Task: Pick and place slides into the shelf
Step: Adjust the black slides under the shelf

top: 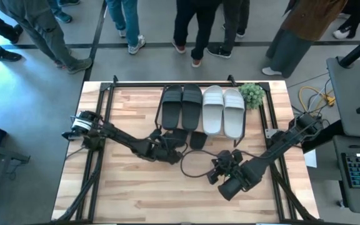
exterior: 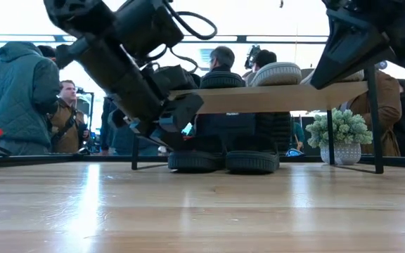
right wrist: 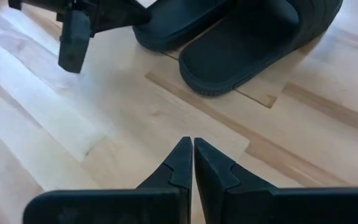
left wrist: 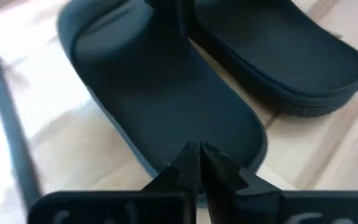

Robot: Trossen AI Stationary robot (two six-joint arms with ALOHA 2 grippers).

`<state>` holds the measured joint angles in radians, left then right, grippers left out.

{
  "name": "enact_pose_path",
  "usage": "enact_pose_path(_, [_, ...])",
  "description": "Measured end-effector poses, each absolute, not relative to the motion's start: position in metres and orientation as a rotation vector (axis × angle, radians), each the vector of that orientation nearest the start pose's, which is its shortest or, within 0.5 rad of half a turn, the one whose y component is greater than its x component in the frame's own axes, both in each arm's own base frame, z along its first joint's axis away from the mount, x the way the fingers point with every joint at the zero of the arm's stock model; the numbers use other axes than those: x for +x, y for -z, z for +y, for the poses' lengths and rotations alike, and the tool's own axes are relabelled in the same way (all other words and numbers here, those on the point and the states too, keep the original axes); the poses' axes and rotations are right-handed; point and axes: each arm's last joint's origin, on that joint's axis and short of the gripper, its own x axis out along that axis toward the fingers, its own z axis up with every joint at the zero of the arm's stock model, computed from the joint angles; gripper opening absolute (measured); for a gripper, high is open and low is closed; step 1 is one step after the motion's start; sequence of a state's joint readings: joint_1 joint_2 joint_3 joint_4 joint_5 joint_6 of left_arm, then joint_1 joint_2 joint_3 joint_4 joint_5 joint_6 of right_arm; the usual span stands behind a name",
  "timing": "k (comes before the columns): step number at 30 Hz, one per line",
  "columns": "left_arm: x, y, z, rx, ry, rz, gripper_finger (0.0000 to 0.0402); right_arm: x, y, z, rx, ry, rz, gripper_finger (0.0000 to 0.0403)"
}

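Two black slides (top: 181,105) and two white slides (top: 223,109) lie on top of the shelf (exterior: 287,97). Two more black slides (exterior: 195,160) (exterior: 253,160) rest flat on the table under it, heels pointing toward the near edge. My left gripper (left wrist: 199,154) is shut, with its tips just over the heel end of the left one (left wrist: 166,106). My right gripper (right wrist: 192,146) is shut and hangs over bare table nearer the front edge (top: 217,169), apart from both slides. My left gripper's shut fingertips (left wrist: 190,163) slant down from the near left toward the heel end (left wrist: 229,134) of the left black slide on the table. I cannot tell whether they touch it. The slide lies flat, sole down.
A small potted plant (top: 252,94) stands by the shelf's far right end. A black cable loop (top: 192,164) hangs above the table between the arms. Black frame rails (top: 105,100) border the tabletop. Several people stand beyond the far edge. Bare wood stretches along the near edge.
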<state>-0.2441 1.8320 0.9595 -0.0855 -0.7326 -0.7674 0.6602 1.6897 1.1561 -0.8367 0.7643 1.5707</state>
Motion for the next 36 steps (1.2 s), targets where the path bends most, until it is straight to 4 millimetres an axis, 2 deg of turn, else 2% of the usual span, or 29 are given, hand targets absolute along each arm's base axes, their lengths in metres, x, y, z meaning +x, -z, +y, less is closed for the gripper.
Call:
enact_pose_path(5, [0.333,-0.128,-0.063,-0.285,-0.712,0.602,0.0001,0.258,-0.206,0.173,0.535,0.782,0.658,0.0009])
enact_pose_path(9, [0.332,-0.129,-0.063,-0.264,-0.706,0.611,0.0001,0.258,-0.206,0.173,0.535,0.783,0.660,0.0009])
enact_pose_path(17, [0.326,-0.160,-0.072,-0.239,-0.672,0.527,0.0001,0.258,-0.206,0.173,0.534,0.782,0.662,0.0009])
enact_pose_path(21, [0.320,-0.151,-0.079,-0.246,-0.606,0.587,0.0001,0.258,-0.205,0.173,0.525,0.782,0.667,0.0009])
enact_pose_path(26, [0.322,-0.142,-0.086,-0.267,-0.541,0.621,0.0001,0.256,-0.205,0.171,0.508,0.789,0.676,0.0009])
enact_pose_path(36, [0.329,-0.127,-0.075,-0.260,-0.575,0.645,0.0001,0.254,-0.201,0.170,0.501,0.795,0.689,0.0009])
